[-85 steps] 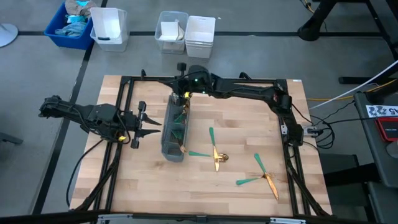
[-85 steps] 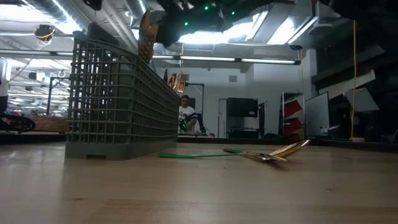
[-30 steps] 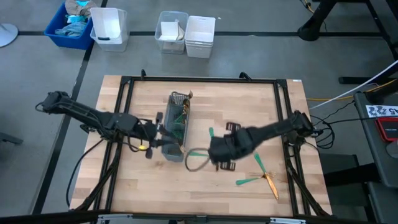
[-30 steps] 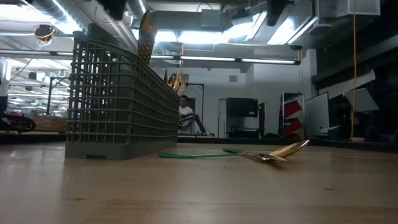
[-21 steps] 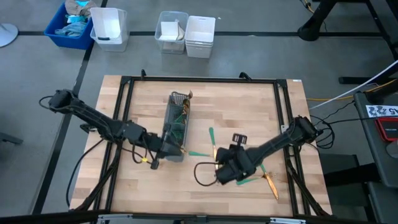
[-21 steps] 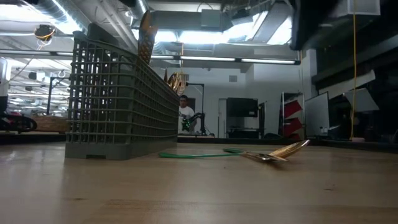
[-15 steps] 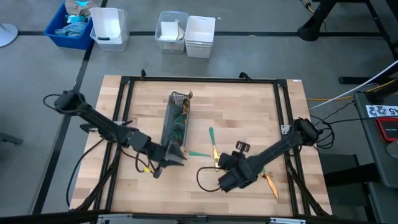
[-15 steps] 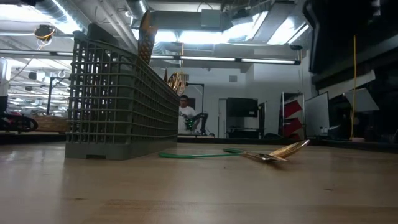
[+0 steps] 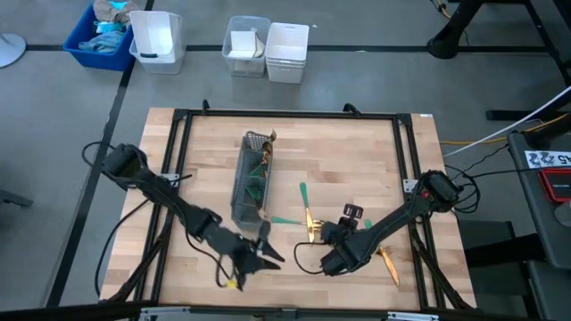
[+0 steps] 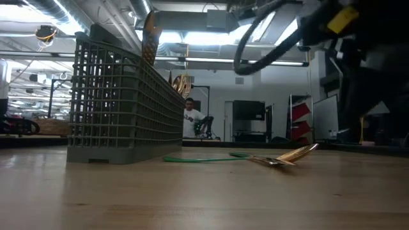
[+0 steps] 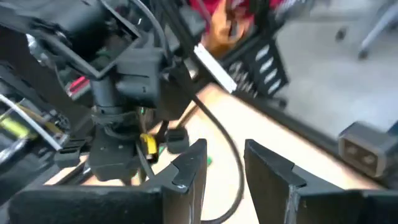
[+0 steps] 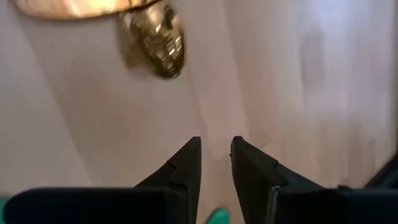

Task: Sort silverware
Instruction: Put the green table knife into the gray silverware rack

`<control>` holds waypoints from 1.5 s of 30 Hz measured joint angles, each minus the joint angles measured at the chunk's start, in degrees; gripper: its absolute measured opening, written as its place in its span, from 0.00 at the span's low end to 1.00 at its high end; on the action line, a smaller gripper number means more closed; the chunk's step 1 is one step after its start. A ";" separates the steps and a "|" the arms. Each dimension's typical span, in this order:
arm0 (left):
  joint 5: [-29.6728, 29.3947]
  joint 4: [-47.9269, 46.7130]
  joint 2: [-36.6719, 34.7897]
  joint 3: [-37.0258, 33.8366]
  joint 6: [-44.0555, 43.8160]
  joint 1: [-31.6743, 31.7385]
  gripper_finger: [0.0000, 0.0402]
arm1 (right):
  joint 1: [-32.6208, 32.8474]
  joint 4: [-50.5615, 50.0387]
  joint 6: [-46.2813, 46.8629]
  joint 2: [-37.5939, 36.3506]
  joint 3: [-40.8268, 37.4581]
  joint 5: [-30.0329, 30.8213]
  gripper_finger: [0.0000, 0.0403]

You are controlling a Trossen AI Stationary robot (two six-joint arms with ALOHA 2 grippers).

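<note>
The grey mesh caddy (image 9: 250, 183) stands left of the table's middle, with silverware upright in it, a gold head (image 10: 151, 35) above its rim. More silverware lies flat on the wood: a crossed group (image 9: 305, 218) right of the caddy, its spoon head (image 12: 152, 31) ahead of my right gripper, and a second group (image 9: 385, 257) partly under my right arm. My right gripper (image 9: 328, 254) (image 12: 216, 155) hangs open between the two groups, slanting down, nothing between its fingers. My left gripper (image 9: 272, 252) (image 11: 221, 168) is open past the caddy's near end, facing my right arm.
Black frame rails (image 9: 178, 143) run along the table's edges. A blue bin (image 9: 100, 36) and white bins (image 9: 268, 49) stand on the floor beyond the far edge. A person (image 10: 195, 121) sits far off in the room. Bare wood lies along the near edge (image 9: 303, 294).
My left gripper has swung from the caddy's left side past its near end toward the near edge and the right, rolling as it went. My right gripper has sunk and drifted toward the near edge, to the crossed group. The silverware and the caddy have stayed put.
</note>
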 joint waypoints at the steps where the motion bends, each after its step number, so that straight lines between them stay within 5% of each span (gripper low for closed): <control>1: -1.76 -1.65 1.56 1.83 1.11 -0.43 0.24 | 0.00 1.04 -0.89 0.00 -0.56 -1.49 0.22; 12: -9.68 -19.11 14.61 16.11 -0.93 -0.99 0.24 | 0.00 2.92 -8.24 -0.62 -1.68 -13.43 0.22; 21: -10.69 -19.14 20.29 16.37 -3.77 0.26 0.24 | -0.04 -0.54 -10.81 -9.77 -1.66 -4.11 0.22; 30: -14.44 -16.50 25.84 16.37 -3.73 5.96 0.24 | -0.59 11.20 -13.62 -16.02 -3.53 6.58 0.22; 41: -14.94 -15.77 26.93 16.37 -4.98 11.08 0.24 | -10.52 33.39 -16.83 -16.00 -18.51 6.49 0.22; 45: -14.93 -15.47 26.93 16.37 -4.82 12.34 0.24 | -14.84 41.08 -18.65 -16.00 -23.40 2.30 0.22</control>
